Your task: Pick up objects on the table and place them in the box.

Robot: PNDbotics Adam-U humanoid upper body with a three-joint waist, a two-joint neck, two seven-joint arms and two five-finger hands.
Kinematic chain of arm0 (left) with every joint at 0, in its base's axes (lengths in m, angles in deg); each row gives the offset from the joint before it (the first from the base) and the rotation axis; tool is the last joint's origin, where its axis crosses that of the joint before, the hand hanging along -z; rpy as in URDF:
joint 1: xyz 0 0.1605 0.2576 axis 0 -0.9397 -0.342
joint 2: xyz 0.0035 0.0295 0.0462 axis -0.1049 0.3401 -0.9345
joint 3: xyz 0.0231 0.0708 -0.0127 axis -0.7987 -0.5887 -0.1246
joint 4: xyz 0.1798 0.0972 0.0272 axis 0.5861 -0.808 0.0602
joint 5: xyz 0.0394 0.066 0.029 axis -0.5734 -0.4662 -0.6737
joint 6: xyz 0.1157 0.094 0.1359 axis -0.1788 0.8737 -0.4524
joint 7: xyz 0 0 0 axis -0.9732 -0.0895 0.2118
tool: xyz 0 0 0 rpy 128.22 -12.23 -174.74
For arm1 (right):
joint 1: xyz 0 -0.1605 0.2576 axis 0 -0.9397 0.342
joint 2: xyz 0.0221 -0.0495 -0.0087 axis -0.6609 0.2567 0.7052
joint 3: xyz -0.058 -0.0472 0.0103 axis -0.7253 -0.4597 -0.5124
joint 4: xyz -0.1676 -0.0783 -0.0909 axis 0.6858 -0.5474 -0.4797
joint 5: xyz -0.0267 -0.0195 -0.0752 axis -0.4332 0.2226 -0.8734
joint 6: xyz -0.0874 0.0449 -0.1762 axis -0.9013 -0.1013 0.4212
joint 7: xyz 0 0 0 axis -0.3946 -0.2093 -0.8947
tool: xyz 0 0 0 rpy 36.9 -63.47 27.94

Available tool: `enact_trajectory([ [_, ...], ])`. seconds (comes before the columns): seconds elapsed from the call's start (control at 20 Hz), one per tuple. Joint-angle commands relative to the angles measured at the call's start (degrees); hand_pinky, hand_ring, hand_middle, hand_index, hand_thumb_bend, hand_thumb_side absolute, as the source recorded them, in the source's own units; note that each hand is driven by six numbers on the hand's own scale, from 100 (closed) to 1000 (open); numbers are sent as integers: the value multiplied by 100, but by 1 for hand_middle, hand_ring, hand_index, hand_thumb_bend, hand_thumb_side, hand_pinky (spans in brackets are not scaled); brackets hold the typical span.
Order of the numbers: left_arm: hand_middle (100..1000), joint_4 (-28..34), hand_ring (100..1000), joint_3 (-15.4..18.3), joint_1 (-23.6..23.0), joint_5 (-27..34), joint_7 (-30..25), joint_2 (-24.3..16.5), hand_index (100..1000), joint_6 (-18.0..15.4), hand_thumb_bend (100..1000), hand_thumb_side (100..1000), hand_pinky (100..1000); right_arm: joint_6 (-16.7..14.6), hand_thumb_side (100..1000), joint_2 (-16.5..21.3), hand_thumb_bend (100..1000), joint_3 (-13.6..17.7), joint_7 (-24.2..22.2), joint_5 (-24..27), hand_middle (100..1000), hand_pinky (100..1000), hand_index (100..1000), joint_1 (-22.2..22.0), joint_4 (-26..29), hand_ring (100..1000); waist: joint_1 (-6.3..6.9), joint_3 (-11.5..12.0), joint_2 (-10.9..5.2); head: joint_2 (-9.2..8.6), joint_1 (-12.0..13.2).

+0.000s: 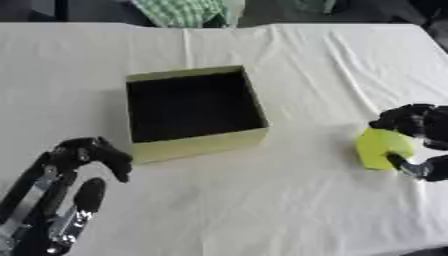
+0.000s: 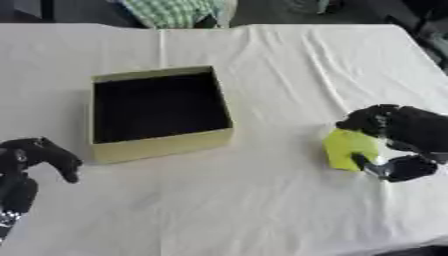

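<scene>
- Clearly small and flat-faced: yellow-green block, angular in outline, sitting on the white tablecloth at the right, well apart from the box.
- Probably light and stiff, judging by crisp edges and no sag; looks like foam or plastic, though material not certain. Smooth faces, so possibly a little slippery against hard fingers.
- Best taken across two opposite flat sides, thumb on the near edge and fingers on the far one, rather than by a corner.
- Wrapped already by the right hand: fingers curled over the far top edge, thumb hooked against the near right edge, so closed around the block. Still down at cloth level, not visibly lifted.
- Further left, near the middle: open olive-sided box, dark inside, nothing visible within; mouth wide compared with the block, so an easy drop from above.
- Nearest and far left: left hand, idle, fingers bent downward and holding nothing, close to the box's near left corner without touching.
- Cloth creased toward the far right; soft enough to bunch under a dragged block, so a lift before any sideways travel seems wise.
</scene>
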Motion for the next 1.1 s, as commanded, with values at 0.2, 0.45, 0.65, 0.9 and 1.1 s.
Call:
enact_trajectory([
  [0.2, 527, 114, 482, 32, 11, -30, -21, -83, 723, -7, 100, 791, 630, -29, 365, 71, 100, 37, 96, 13, 526, 764, 1000, 75, -19, 788, 9, 2, -94, 16, -18],
  [0.45, 527, 114, 482, 35, 7, -36, -21, -79, 723, -3, 100, 791, 631, -27, 336, 48, 100, 73, 369, 144, 365, 724, 1000, 155, 54, 713, 8, 8, -93, -3, -10],
  [0.65, 527, 114, 482, 40, 2, -35, -18, -80, 723, 0, 100, 791, 631, -53, 319, 95, 100, 143, 533, 342, 336, 717, 1000, 276, 158, 691, 4, 10, -98, -31, -2],
  [0.9, 527, 114, 482, 35, -6, -31, -23, -82, 723, 2, 100, 791, 631, -107, 327, 284, 100, 208, 580, 690, 336, 721, 1000, 608, 403, 693, -5, 13, -113, -55, -8],
  [1.1, 527, 114, 482, 25, -14, -30, -31, -83, 723, -2, 100, 792, 631, -148, 352, 448, 100, 192, 548, 931, 338, 728, 1000, 995, 576, 698, -8, 42, -121, -75, -45],
])
